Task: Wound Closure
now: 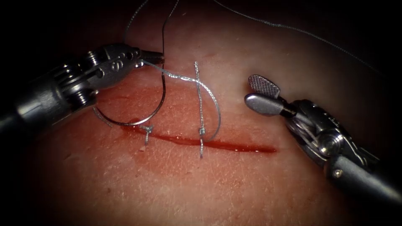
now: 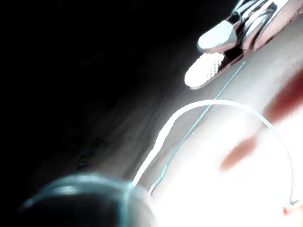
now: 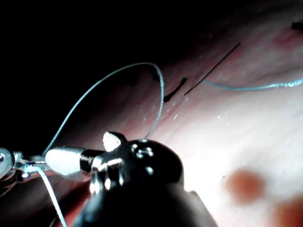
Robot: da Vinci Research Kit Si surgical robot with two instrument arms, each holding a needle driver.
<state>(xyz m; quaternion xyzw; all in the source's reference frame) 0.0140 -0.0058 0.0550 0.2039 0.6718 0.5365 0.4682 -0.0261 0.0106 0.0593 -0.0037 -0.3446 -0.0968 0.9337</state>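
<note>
My left tool [image 1: 158,55] comes in from the upper left with its jaws shut on the curved needle [image 1: 161,100] near its thread end. The needle arcs down over the tissue [image 1: 234,188] to the left end of the cut [image 1: 234,145], and its point end runs under the tool; I cannot tell whether it is in the tissue. Thread [image 1: 209,94] runs from the left jaws in a loop to a knotted stitch [image 1: 202,130]. My right tool [image 1: 250,90] hovers right of the stitches, open and holding nothing. In the left wrist view its open jaws sit beyond the thread loop [image 2: 227,101].
A second knotted stitch [image 1: 146,129] sits at the cut's left end. Red fluid [image 1: 184,141] fills the cut. A cut thread end [image 1: 197,79] stands up above the right stitch. Loose thread [image 1: 293,29] trails across the far tissue, and a thread arc [image 3: 118,73] curves past the right tool.
</note>
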